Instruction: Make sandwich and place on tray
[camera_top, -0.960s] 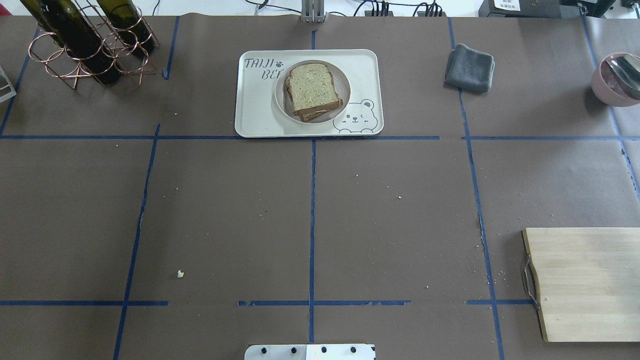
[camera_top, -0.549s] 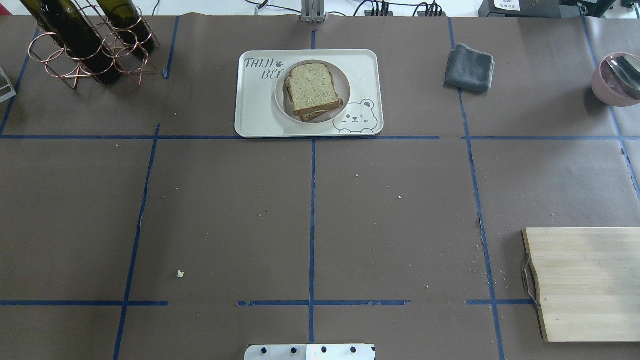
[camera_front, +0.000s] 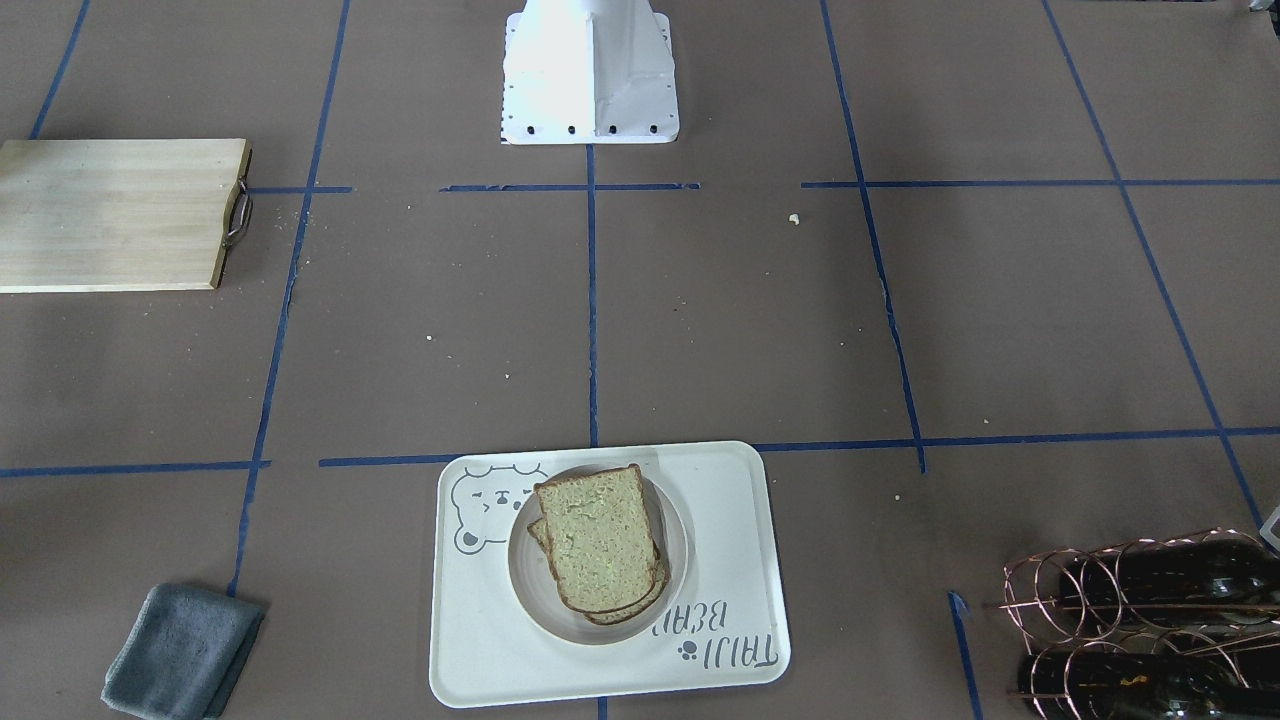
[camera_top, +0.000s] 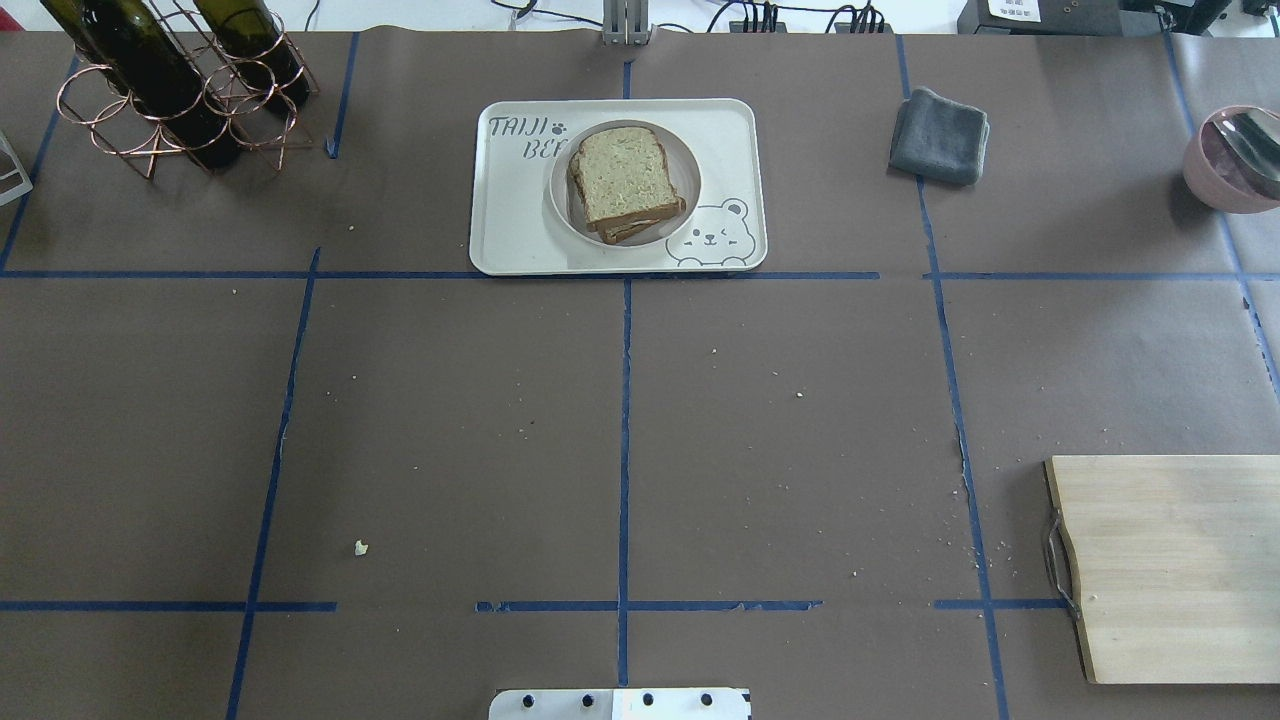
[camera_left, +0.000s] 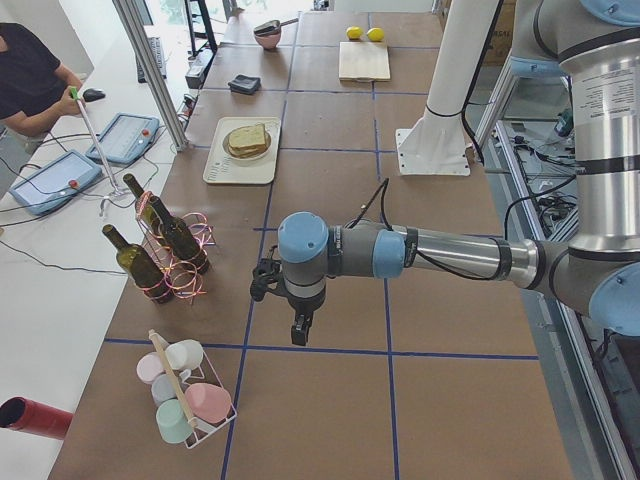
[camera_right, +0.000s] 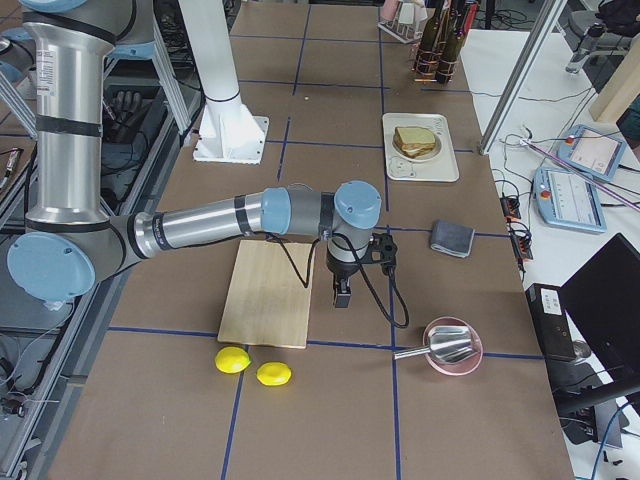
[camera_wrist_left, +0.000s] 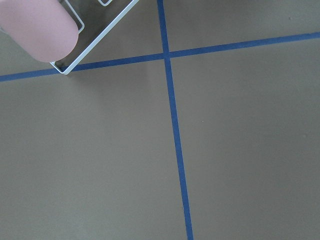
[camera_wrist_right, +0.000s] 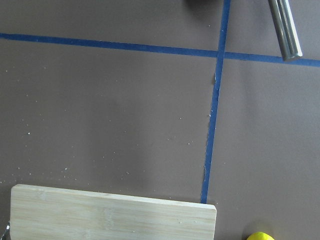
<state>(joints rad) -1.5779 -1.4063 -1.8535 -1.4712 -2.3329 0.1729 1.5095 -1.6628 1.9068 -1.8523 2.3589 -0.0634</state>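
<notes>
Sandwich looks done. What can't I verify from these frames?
- The egg: the sandwich top slice covers it in overhead and front views; side views too small.
- Lettering on the tray: partly under the plate.

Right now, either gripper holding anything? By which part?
Nothing visibly held. The sandwich sits on the plate on the tray, far from the left gripper and right gripper; jaw state cannot be told.
</notes>
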